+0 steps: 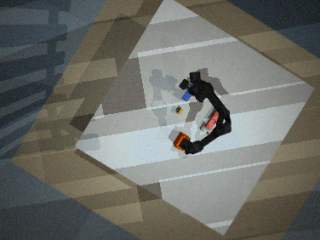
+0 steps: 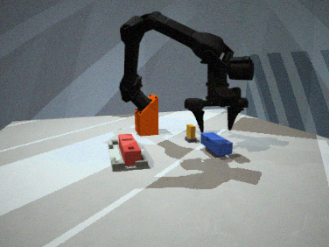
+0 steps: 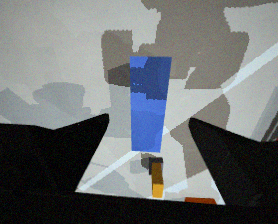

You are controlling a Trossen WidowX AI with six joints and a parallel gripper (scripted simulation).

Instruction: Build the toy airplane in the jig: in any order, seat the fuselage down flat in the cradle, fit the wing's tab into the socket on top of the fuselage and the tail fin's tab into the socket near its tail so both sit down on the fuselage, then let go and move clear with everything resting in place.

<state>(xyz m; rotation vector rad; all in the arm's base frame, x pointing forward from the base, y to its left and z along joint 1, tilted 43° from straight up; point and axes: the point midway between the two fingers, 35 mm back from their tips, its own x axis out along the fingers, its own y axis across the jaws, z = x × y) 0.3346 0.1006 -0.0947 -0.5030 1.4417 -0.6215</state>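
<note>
The fuselage [image 1: 212,120] [image 2: 129,149] is red, the wing block [image 2: 216,144] [image 3: 148,107] [image 1: 186,95] plain blue, the mount [image 1: 181,140] [image 2: 147,119] [image 3: 200,200] orange.

The robot's arm [image 1: 223,111] [image 2: 131,54] is black all over, with chunky, blocky joints, straight boxy links and no bright colour along its length. A stubby dark cylinder [image 2: 241,67] juts out near the wrist. The black gripper [image 2: 216,130] [image 3: 148,119] has a wide crosspiece and two fingers tapering to narrow tips. The base [image 1: 181,139] [image 2: 148,122] is bright orange, upright and slant-topped, with small dark spots near its upper edge.
</note>
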